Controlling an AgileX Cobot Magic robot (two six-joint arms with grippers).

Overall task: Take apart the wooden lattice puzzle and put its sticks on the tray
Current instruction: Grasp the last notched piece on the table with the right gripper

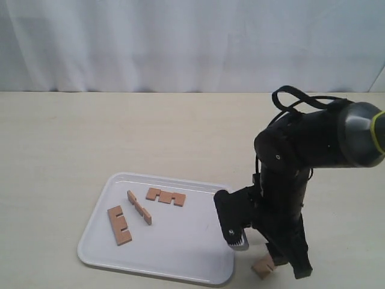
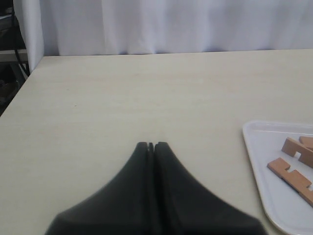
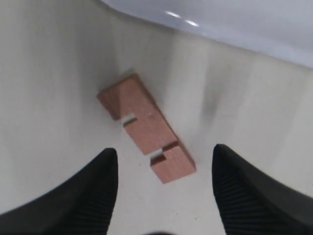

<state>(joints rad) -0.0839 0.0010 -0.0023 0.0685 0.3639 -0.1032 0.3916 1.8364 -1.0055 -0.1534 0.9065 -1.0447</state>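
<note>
Arm folded steeply down over one loose stick.
The right arm (image 1: 301, 144) drops almost vertically, and the right hand (image 3: 165, 161) is partly open, its fingers either side of the loose stick (image 3: 146, 128) without touching it. That stick lies on the tabletop (image 1: 180, 132) just off the tray (image 1: 180, 253) at its 4 o'clock corner. Three sticks (image 1: 139, 208) lie inside the tray toward 10 o'clock. The left hand (image 2: 151, 147) is pressed together above the tabletop.

**Robot test bench in a lab-like room**

A bare, pale wood-grain table (image 1: 72, 132) stands before a plain white curtain (image 1: 180, 42) that closes off the whole background. A black robot arm (image 1: 301, 150) with looped cables (image 1: 287, 95) reaches over the tabletop. A white tray (image 1: 180, 256) carries small wooden sticks (image 1: 119, 225). Together these point to a test setup.
</note>
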